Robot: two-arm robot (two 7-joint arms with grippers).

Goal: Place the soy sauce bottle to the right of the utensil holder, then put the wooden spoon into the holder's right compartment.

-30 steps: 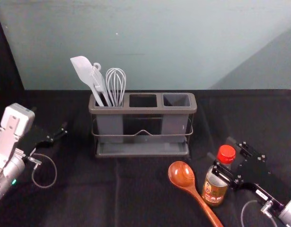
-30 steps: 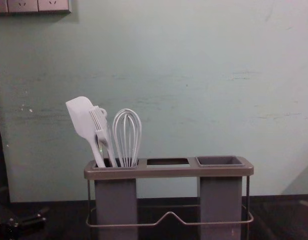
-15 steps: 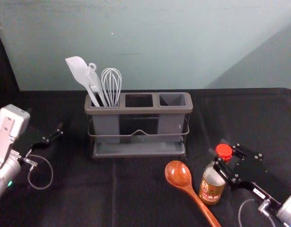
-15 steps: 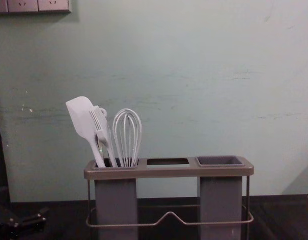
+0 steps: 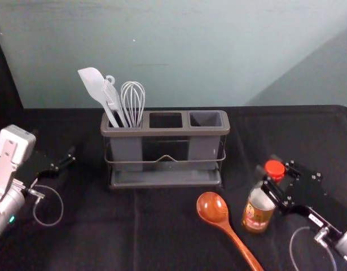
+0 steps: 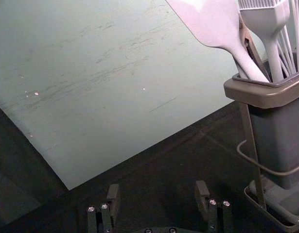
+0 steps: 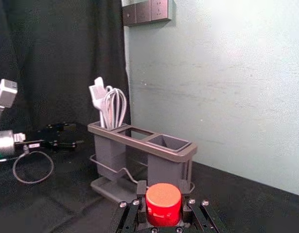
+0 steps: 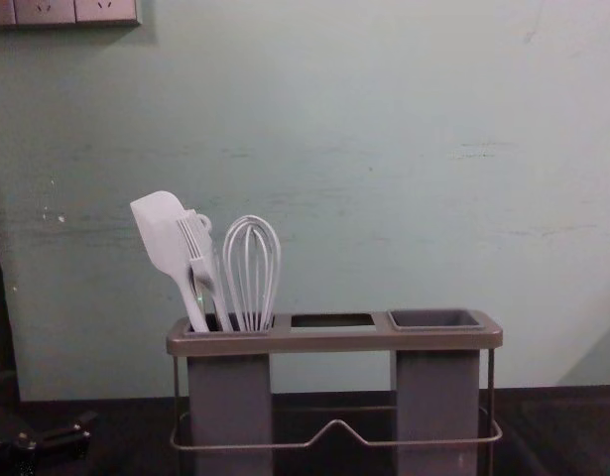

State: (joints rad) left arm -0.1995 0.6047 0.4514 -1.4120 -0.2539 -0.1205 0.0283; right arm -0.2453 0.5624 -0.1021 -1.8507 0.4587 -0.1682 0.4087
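Right hand: narrow, closed about the red cap of the soy sauce bottle, at the near right of the tabletop. Bottle roughly upright; we cannot tell whether its base is lifted. Key relation: it lies nearer to us than the utensil holder and already right of its right end. We judge the carry to be mostly away from us, keeping that sideways gap.

Wooden spoon lies just left of the bottle, bowl toward the holder, handle toward us; a leftward drift could knock it. Its goal, the right compartment, is empty. The right arm is nearer to both.

Left hand idle, left of the holder, set wide.

Lettering: bottle's label and the right arm's white tag, both too small to read.
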